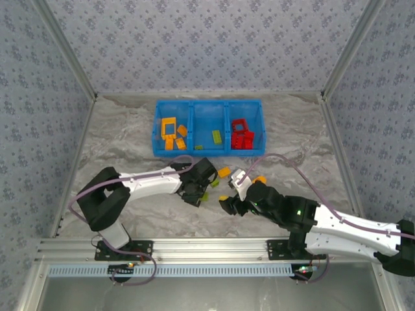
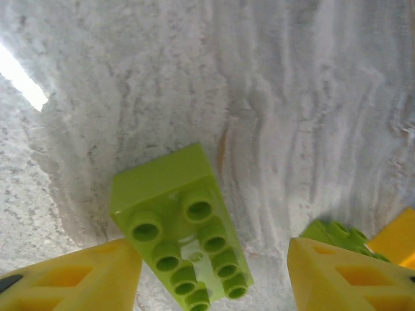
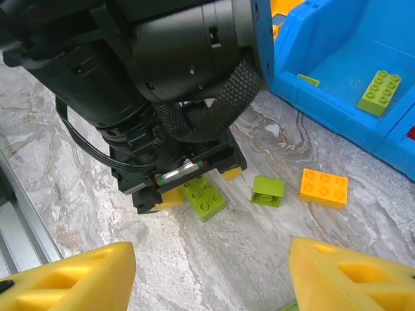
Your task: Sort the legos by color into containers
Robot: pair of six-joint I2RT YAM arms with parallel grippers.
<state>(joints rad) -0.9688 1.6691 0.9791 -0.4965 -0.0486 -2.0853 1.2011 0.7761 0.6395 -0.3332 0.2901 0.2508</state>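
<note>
My left gripper (image 2: 213, 256) is nearest, open around a lime lego (image 2: 172, 214) lying on the table (image 2: 292, 97), seemingly not touching it. My right gripper (image 3: 211, 259) gapes empty. The blue bin (image 1: 207, 151) sits at twelve o'clock.

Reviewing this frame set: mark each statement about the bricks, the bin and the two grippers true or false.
1. The middle compartment of the blue bin holds a lime brick. True.
2. The red bricks sit in the left compartment. False: they are in the right one, and the left holds orange bricks.
3. The left gripper straddles an eight-stud lime brick lying on the table. True.
4. The right gripper grips an orange brick. False: it is open and empty, and the loose orange brick lies on the table.
</note>
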